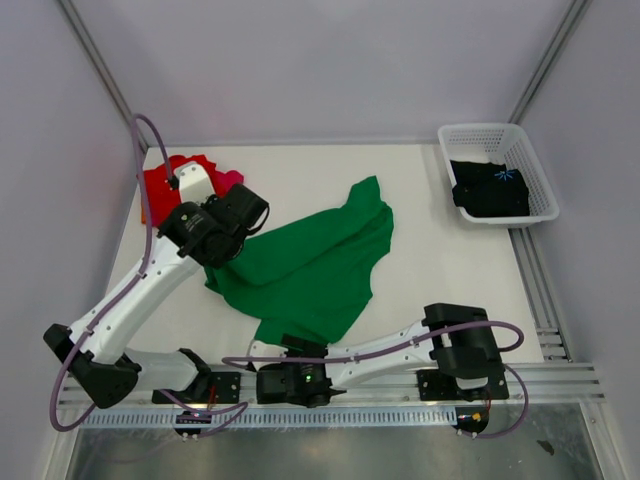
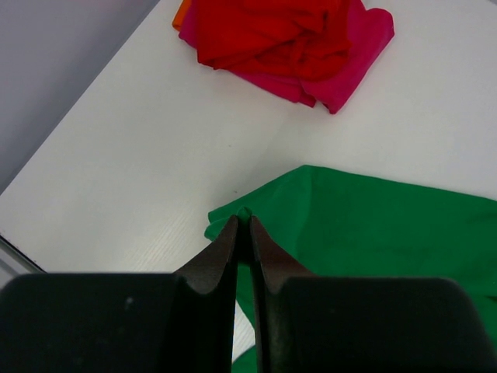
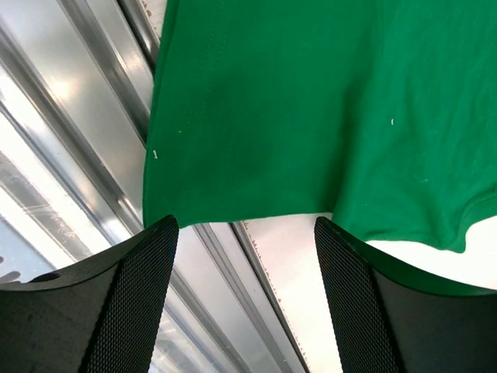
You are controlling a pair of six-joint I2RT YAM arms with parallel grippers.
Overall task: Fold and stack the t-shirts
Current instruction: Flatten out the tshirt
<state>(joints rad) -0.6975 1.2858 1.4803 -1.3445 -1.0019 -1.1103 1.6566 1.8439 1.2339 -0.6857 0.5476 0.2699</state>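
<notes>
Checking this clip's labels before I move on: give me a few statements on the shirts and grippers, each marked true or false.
1. The black t-shirt lies in the white basket. True.
2. The right gripper is shut on the green t-shirt. False: its jaws stand open, and the shirt's hem lies just beyond the fingertips.
3. The left gripper pinches an edge of the green t-shirt. True.
4. The red t-shirt lies folded on the green one. False: it is bunched with the pink t-shirt in the far left corner, apart from the green.
</notes>
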